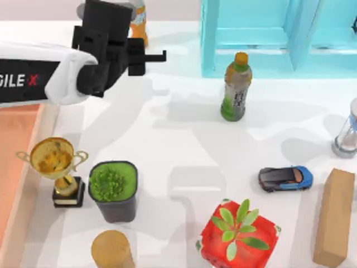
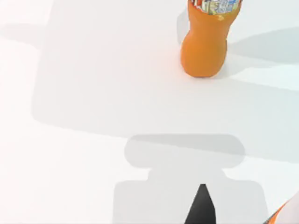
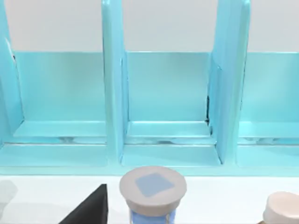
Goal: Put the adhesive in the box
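Note:
The adhesive is hidden. A white shape with an orange edge (image 2: 286,213) sits at a corner of the left wrist view, and I cannot tell what it is. The box (image 1: 15,139) is salmon-orange with a paler wall and lies at the table's left edge. My left gripper (image 1: 157,56) hangs high over the back left of the table, right of the box's far end, just in front of the orange drink bottle (image 1: 138,23) (image 2: 205,46). My right gripper (image 3: 88,211) is parked facing the blue shelf.
A pale blue shelf (image 1: 268,33) (image 3: 163,93) stands at the back right, with a green-brown bottle (image 1: 235,86) before it. A trophy (image 1: 56,167), potted plant (image 1: 114,187), cork cylinder (image 1: 111,251), red planter (image 1: 239,234), toy car (image 1: 285,178), tan block (image 1: 334,223) and hourglass (image 1: 347,131) (image 3: 153,189) crowd the front and right.

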